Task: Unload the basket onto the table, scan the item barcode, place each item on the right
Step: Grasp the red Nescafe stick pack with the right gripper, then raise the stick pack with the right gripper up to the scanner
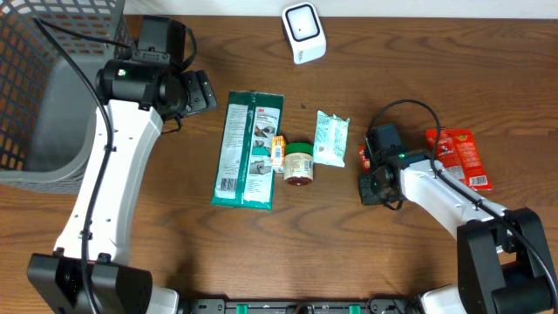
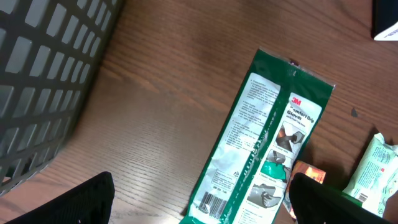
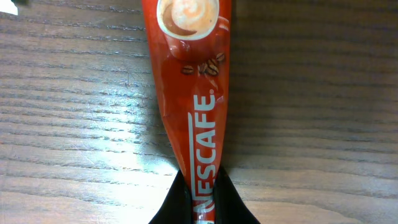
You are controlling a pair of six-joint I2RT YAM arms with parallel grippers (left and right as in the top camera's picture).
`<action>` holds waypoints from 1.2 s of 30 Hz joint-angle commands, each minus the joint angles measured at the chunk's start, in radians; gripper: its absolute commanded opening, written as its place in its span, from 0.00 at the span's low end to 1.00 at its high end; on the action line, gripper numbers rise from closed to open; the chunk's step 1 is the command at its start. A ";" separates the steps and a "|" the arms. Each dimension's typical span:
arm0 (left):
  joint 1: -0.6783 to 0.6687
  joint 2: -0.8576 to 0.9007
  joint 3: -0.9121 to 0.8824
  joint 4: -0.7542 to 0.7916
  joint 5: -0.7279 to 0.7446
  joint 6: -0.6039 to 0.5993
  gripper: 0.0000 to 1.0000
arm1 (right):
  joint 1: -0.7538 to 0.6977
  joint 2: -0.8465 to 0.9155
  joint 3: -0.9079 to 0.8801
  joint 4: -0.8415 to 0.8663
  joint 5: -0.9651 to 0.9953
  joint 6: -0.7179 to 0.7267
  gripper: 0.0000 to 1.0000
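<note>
Right gripper [image 3: 202, 200] clenched on the Nescafé sachet [image 3: 193, 81] at the right side of the table [image 1: 288, 253]; left gripper [image 1: 202, 92] released, empty. Grasp made; carrying the sachet's barcode to the white scanner [image 1: 303, 33] remained.

My dark wood-grain table [image 1: 192, 253], grey mesh basket [image 1: 22, 52] at my left, soft glare, perhaps from overhead lighting

Left arm [image 1: 106, 179] stretched far forward, fingers [image 2: 87, 199] wide apart; right arm [image 1: 436, 190] angled inward, fingers [image 3: 180, 208] pinched together.
</note>
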 commanded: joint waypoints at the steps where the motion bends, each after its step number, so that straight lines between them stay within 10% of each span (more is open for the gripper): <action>1: 0.003 0.002 0.000 -0.006 -0.013 0.006 0.90 | -0.003 0.058 -0.056 0.004 -0.009 0.005 0.01; 17: 0.003 0.002 0.000 -0.006 -0.013 0.006 0.90 | -0.003 0.001 0.145 -0.180 -0.017 0.003 0.01; 36: 0.003 0.002 0.000 -0.006 -0.013 0.006 0.90 | -0.003 0.063 1.098 -0.822 -0.027 -0.026 0.01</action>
